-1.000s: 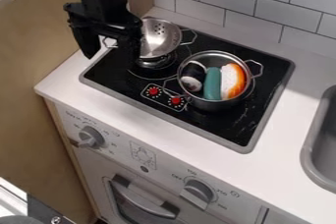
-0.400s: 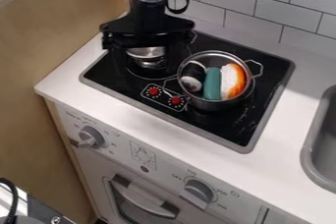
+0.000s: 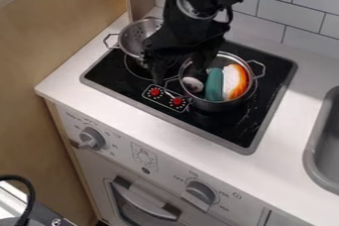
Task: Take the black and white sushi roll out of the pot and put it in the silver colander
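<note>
Bordered the metal pot's cooktop on every side with a white counter [image 3: 119,98], a white tiled wall [image 3: 263,12] rising behind. Set the pot on the right part of a black cooktop [image 3: 232,130], with a grey sink [image 3: 317,165] well to its right. Held the black gripper [image 3: 180,77] over the pot's left side, pointing down, fingers spread wide apart, one left of the pot and the other over its back-left rim; contact could not be told. Placed a metal colander [image 3: 134,36] behind and left of the pot, one handle pointing left. Aimed the pot's two wire handles along a line from front left to back right. Packed a white-and-orange toy [image 3: 237,81] into the pot's right side, long axis running front to back. Laid a teal toy [image 3: 214,85] nearly parallel, mid-pot. Tucked a dark-and-white toy [image 3: 193,84] at the pot's left, partly hidden, direction unclear. Left two red knobs [image 3: 177,101] front left of the pot.
</note>
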You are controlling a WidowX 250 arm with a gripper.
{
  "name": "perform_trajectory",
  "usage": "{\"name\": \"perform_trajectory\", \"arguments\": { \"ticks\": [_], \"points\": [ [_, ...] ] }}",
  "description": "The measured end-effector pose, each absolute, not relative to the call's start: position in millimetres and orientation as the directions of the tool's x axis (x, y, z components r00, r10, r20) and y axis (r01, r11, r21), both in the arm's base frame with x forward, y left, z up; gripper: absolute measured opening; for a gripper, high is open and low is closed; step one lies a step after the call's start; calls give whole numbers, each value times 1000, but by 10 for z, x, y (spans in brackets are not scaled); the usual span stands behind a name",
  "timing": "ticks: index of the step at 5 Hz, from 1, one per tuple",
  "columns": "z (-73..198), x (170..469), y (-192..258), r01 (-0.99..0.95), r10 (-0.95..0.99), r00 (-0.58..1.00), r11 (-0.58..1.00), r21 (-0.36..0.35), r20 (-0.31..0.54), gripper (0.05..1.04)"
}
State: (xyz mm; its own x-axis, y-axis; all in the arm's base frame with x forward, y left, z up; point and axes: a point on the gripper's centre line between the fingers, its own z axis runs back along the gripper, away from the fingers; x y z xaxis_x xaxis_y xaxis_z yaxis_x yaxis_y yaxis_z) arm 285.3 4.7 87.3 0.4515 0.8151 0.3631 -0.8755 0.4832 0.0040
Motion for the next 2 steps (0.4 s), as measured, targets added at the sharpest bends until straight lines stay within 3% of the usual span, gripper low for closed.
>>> {"name": "perform_trajectory", "arguments": {
  "ticks": [2],
  "points": [
    [917,3034,25,-954,911,152,236,-185,383,998]
  ]
}}
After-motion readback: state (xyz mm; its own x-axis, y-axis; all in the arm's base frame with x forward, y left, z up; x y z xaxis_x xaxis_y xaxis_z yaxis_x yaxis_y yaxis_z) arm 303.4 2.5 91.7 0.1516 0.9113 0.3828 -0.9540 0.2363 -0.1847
